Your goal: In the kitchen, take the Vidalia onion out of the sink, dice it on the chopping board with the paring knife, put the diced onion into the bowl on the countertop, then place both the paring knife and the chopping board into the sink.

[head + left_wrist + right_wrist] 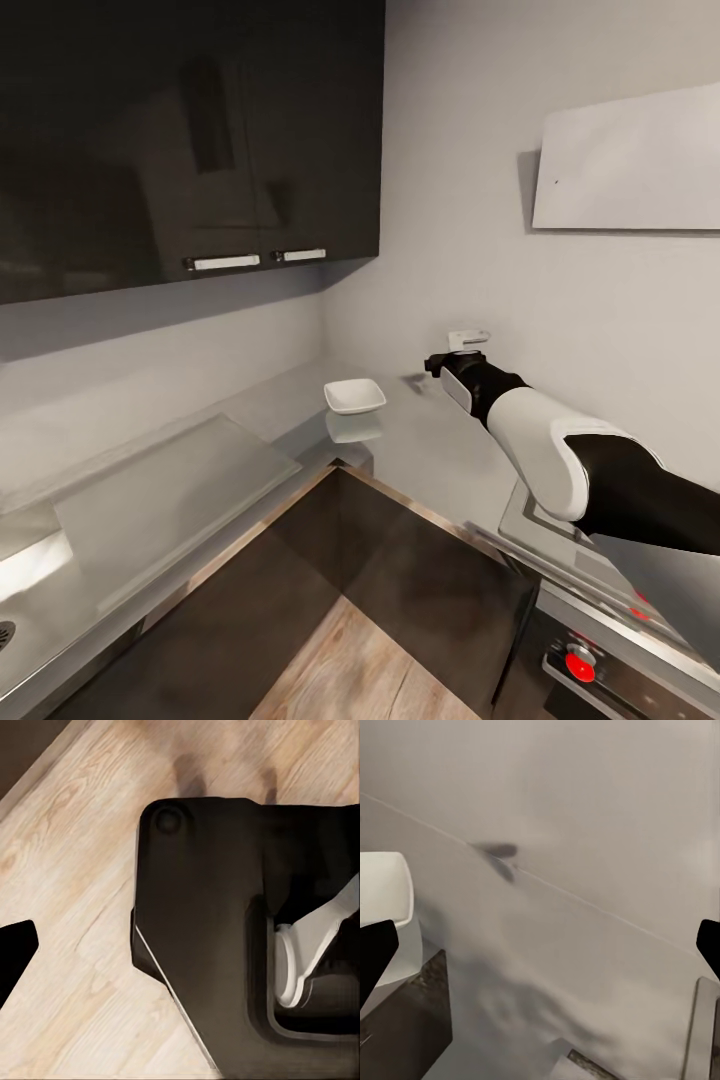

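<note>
Bowl: the bowl (pixel 355 396) sits on the table (pixel 440 450) in the corner, at about 8 to 9 o'clock of the right gripper (pixel 436 364); it looks empty, ready to take the dice. In the right wrist view the bowl (pixel 386 900) shows as a white rim at the edge.
Knife: none seen; the gripper's small dark shadow lies on the table where it meets the wall; in the head view it is a faint dark mark (pixel 414 381) just beside the gripper.
Right arm: stretched over the table toward that corner.
Right jaws: spread wide, nothing between them; the fingertips (pixel 375 960) show at both edges of the wrist view.
Left arm: hangs low over the wooden floor (pixel 67 870) beside the robot's dark base (pixel 202 930), seemingly parked.
Left jaws: cannot tell; one dark fingertip (pixel 15 952) shows.
Sink: its drain (pixel 5 632) peeks in at 8 o'clock.
Onion, board: I cannot make them out.
Stage: early, judging by the empty bowl.
</note>
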You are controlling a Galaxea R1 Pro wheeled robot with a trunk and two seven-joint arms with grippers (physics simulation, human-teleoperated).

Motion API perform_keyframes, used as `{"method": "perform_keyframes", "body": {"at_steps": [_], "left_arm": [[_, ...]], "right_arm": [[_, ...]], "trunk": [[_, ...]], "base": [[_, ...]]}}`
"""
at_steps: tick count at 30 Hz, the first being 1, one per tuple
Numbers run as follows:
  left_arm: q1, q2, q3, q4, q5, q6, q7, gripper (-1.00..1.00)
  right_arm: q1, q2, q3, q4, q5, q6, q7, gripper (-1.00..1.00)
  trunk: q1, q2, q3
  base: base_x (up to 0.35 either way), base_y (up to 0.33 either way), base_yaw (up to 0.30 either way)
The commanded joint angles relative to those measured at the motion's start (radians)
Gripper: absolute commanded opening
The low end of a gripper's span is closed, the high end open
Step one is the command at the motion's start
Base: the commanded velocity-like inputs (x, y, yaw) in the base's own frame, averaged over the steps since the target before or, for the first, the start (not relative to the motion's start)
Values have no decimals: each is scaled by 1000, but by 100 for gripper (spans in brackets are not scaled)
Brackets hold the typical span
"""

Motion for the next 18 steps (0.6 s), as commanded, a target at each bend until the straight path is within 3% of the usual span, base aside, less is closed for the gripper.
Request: {"method": "perform_keyframes", "body": {"at_steps": [1, 4, 7, 10, 11, 15, 16, 18], "left_arm": [[11, 0, -1, 2, 0, -4, 4, 100], [26, -5, 4, -9, 1, -4, 10, 100], [27, -12, 10, -21, 2, -4, 55, 100], [25, -23, 13, -27, 0, -4, 197, 100], [24, -24, 13, -28, 0, 3, 203, 100], [-29, -28, 12, -74, -2, 184, 211, 100], [-48, -30, 12, -94, -2, 256, 174, 100], [-61, -34, 12, -116, -1, 329, 117, 100]], "right_arm": [[0, 0, -6, -2, 10, 7, -2, 100], [0, 0, -6, -1, 10, 7, -2, 100], [1, 0, -6, -1, 10, 7, -2, 100], [1, 1, -6, -2, 10, 8, -2, 100], [1, 1, -6, -2, 10, 8, -2, 100], [1, 4, -5, -2, 10, 8, -2, 100], [1, 4, -5, -2, 10, 8, -2, 100], [1, 5, -5, -2, 10, 8, -2, 100]], "trunk": [[1, -2, -2], [1, -2, -2], [1, -2, -2], [1, -2, -2], [1, -2, -2], [1, -2, -2], [1, -2, -2], [1, -2, -2]], "base": [[0, 0, 0], [0, 0, 0], [0, 0, 0], [0, 0, 0], [0, 0, 0], [0, 0, 0], [0, 0, 0], [0, 0, 0]]}}
